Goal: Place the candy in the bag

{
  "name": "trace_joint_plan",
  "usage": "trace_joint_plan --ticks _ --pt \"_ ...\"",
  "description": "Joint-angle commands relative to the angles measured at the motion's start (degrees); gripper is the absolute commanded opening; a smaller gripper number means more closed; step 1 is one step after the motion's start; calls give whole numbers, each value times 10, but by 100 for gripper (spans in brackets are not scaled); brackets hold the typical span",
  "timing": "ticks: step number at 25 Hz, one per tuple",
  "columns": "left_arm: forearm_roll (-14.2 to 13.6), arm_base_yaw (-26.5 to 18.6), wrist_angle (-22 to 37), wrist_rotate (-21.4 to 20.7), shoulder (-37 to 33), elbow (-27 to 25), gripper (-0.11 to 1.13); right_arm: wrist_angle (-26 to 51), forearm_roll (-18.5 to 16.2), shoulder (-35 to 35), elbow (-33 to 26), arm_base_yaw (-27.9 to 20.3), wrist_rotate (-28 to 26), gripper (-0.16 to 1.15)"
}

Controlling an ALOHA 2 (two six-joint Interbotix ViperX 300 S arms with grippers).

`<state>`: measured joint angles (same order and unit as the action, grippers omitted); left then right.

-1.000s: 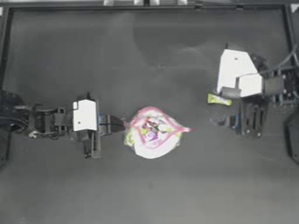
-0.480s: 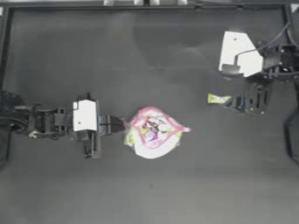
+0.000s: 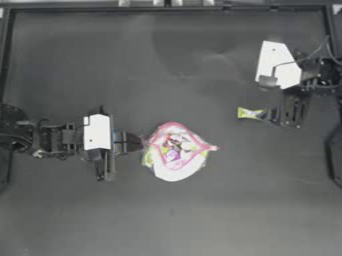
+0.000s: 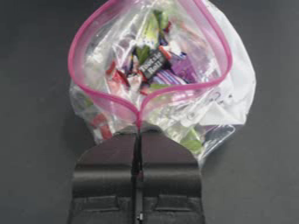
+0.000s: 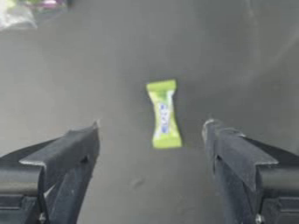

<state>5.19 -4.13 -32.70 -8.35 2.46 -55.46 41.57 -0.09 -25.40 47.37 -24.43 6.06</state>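
Candy [image 5: 163, 113] on table, just ahead of spread right gripper [image 5: 153, 144]

The tabletop [image 3: 167, 60] is a dark, matte, dull grey sheet that fills nearly the whole top view. A thin darker frame [image 3: 167, 9] borders the tabletop along its far edge and runs down both of its sides. A few pale fittings [image 3: 158, 3] sit just beyond the frame at the far edge, too small to make out. Faint lighter patches lie on the tabletop toward the frame's far side. In both wrist views the tabletop looks plain and unmarked.
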Motion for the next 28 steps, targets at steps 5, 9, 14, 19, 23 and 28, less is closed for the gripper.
trace_joint_plan --ticks 5,9,14,19,23,28 --pt "0 1 -3 -1 -17 9 6 -70 4 -6 37 -18 1 98" --pt "0 1 -4 -1 -18 10 6 -83 3 -3 47 -25 1 98" --pt "0 1 -4 0 -17 10 6 -98 -1 6 51 -28 1 98" --pt "0 1 -4 0 -17 10 6 -105 -3 38 51 -32 1 98" --pt "0 1 -4 0 -17 10 6 -120 -8 64 51 -34 1 98" --pt "0 1 -5 -1 -17 10 6 -138 -8 96 52 -33 1 98"
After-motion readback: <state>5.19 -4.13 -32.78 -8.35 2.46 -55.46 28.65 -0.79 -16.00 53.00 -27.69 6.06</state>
